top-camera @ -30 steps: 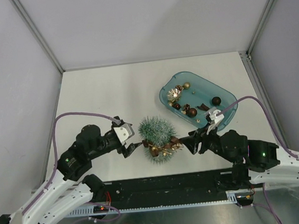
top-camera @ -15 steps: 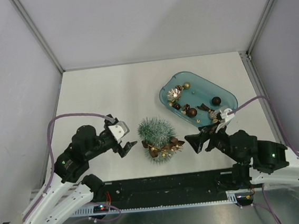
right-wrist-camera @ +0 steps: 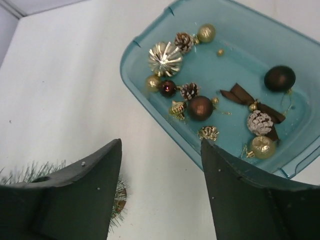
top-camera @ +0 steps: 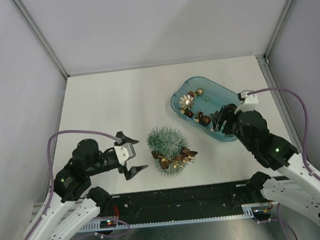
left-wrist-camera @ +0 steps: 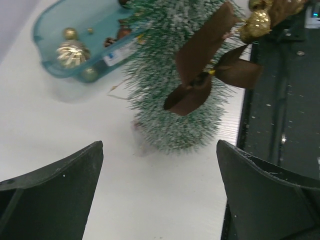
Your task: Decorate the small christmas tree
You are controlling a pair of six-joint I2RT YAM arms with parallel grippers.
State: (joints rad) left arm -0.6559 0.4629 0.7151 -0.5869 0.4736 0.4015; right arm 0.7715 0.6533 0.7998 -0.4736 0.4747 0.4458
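The small christmas tree (top-camera: 165, 141) stands upright near the table's front, frosted green, with a brown bow and gold ornaments (top-camera: 175, 159) on its near side. In the left wrist view the tree (left-wrist-camera: 172, 107) and bow (left-wrist-camera: 199, 67) are straight ahead. My left gripper (top-camera: 130, 155) is open and empty, a short way left of the tree, apart from it. My right gripper (top-camera: 221, 120) is open and empty above the near edge of the teal tray (top-camera: 177, 99). The right wrist view shows the tray (right-wrist-camera: 240, 45) with several ornaments, among them a brown ball (right-wrist-camera: 279, 78) and a brown bow (right-wrist-camera: 248, 97).
The tray also holds a silver-gold ball (right-wrist-camera: 165, 58), pinecones (right-wrist-camera: 260, 121) and small gold baubles. The black base rail (top-camera: 179, 200) runs along the near edge just in front of the tree. Grey walls enclose the table at the back and sides.
My right gripper has pulled away from the tree and swung up and right to the tray. My left gripper has shifted slightly toward the table's front. The bow stays on the tree.
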